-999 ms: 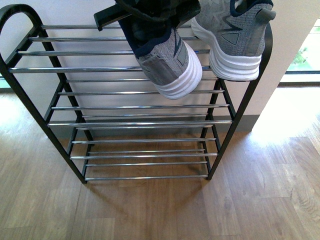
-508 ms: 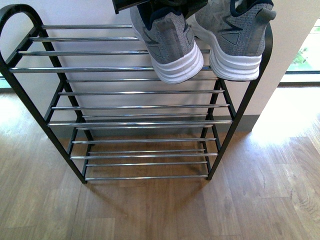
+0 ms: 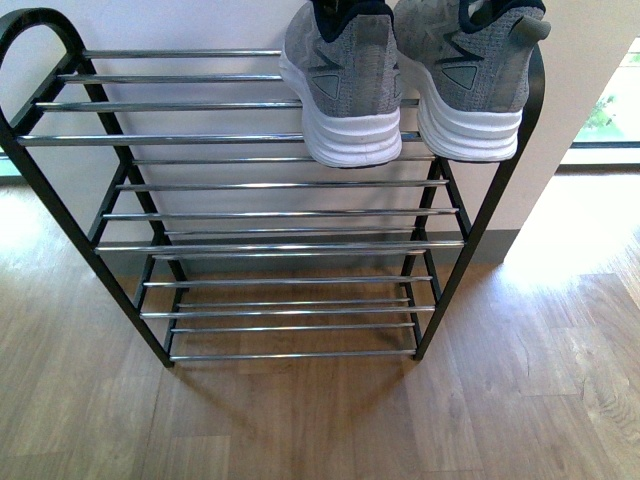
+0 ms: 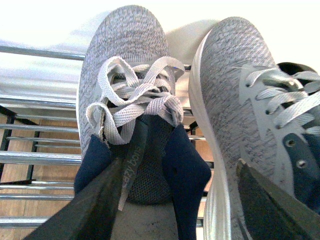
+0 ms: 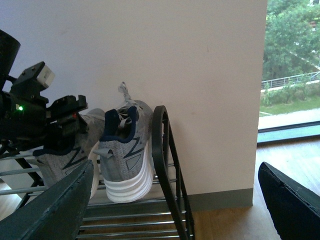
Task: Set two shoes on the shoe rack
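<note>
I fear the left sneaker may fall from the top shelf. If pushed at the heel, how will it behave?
The left sneaker would probably slide easily: its sole rests on thin shiny rods of the rack. Its heel hangs past the front rod, so a forward pull might tip it off. The knit upper and laces look soft, likely yielding when gripped.

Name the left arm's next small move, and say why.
Probably lift the left end effector up and clear. Its jaws look open around the left sneaker, which rests on the shoe rack top shelf beside the other sneaker.
</note>
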